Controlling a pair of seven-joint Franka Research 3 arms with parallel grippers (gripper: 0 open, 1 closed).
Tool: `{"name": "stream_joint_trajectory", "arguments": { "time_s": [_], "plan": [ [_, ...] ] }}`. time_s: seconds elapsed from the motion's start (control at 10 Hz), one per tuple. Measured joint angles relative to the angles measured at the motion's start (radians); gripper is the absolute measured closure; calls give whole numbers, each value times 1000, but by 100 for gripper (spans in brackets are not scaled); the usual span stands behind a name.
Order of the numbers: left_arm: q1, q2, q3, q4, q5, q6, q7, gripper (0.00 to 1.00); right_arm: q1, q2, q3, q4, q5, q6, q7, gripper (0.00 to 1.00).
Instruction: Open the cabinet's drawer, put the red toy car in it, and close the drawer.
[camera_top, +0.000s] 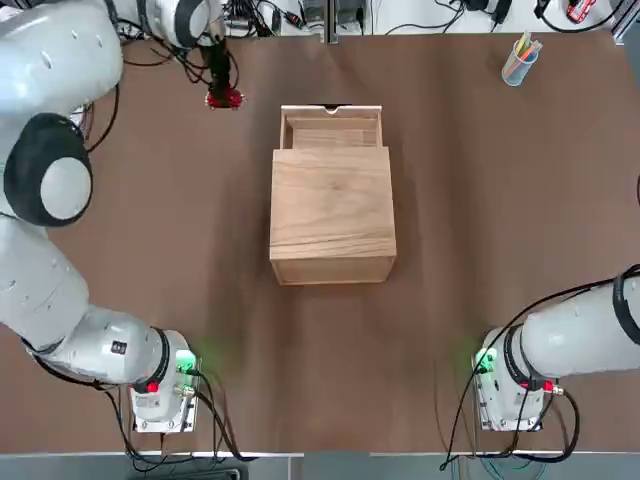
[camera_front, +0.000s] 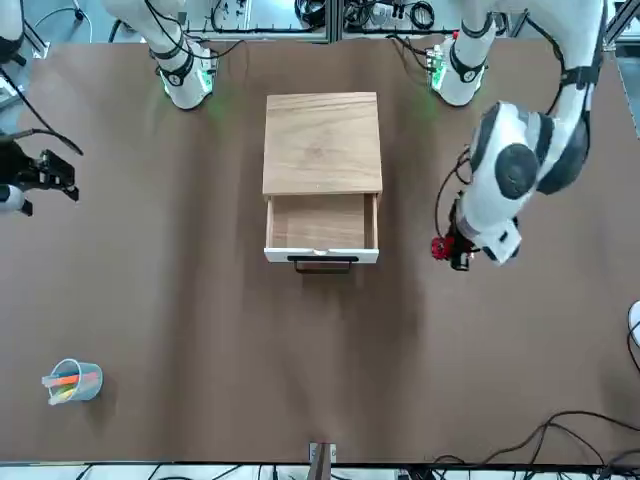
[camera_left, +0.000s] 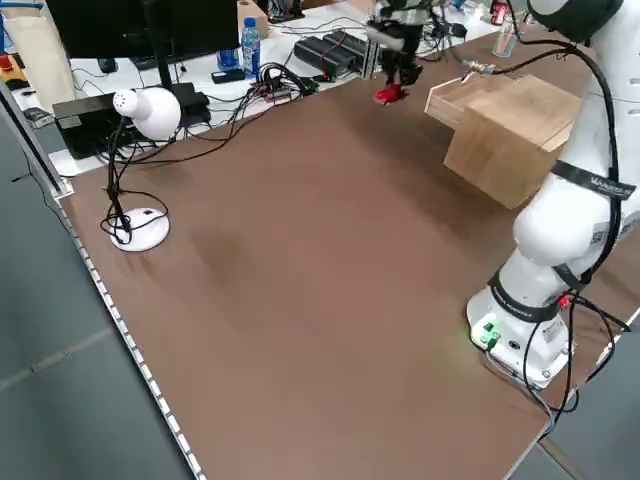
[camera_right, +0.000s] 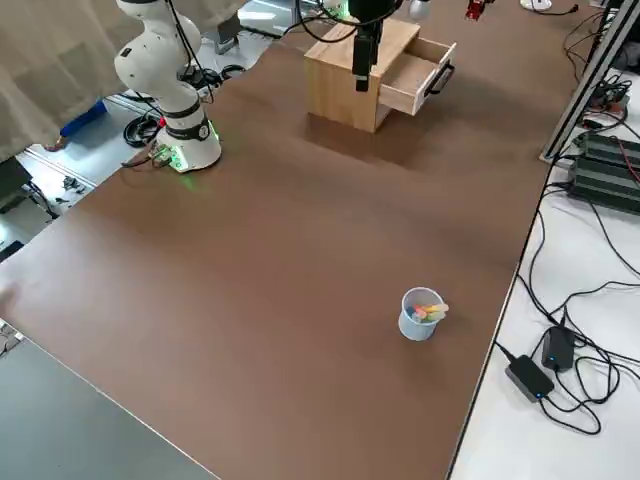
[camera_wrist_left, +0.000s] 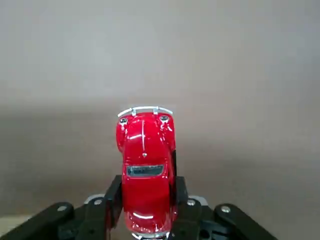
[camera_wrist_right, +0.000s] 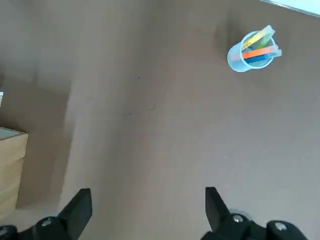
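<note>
Car gripped, drawer open — left gripper (camera_wrist_left: 145, 220) was clamped on the car's (camera_wrist_left: 145, 165) rear flanks, beside the drawer (camera_top: 331, 128).
Judged light, rigid, glossy — slip-prone; right gripper (camera_wrist_right: 145, 212) hung open, empty.

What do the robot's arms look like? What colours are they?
Both arms are chunky, rounded and glossy white, with black bands and big black-and-white caps at the joints. Each stands on a white base with a green light, red marks and black cables trailing off. The left gripper and right gripper are black, and their jaws are thin black prongs.
</note>
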Motion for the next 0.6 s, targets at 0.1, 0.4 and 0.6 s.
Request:
{"name": "stream_joint_trajectory", "arguments": {
  "time_s": [0.1, 0.4, 0.6],
  "plan": [
    [-44, 1, -2, 27, 0, -15, -40, 56, -3, 0, 3, 0, 0, 0, 2, 0],
    [-159, 12, -6, 113, -15, -65, -120, 56, -4, 0, 12, 0, 0, 0, 3, 0],
    [-234, 43, -7, 154, -29, -70, -190, 56, 9, 0, 22, 0, 0, 0, 3, 0]
  ]
}}
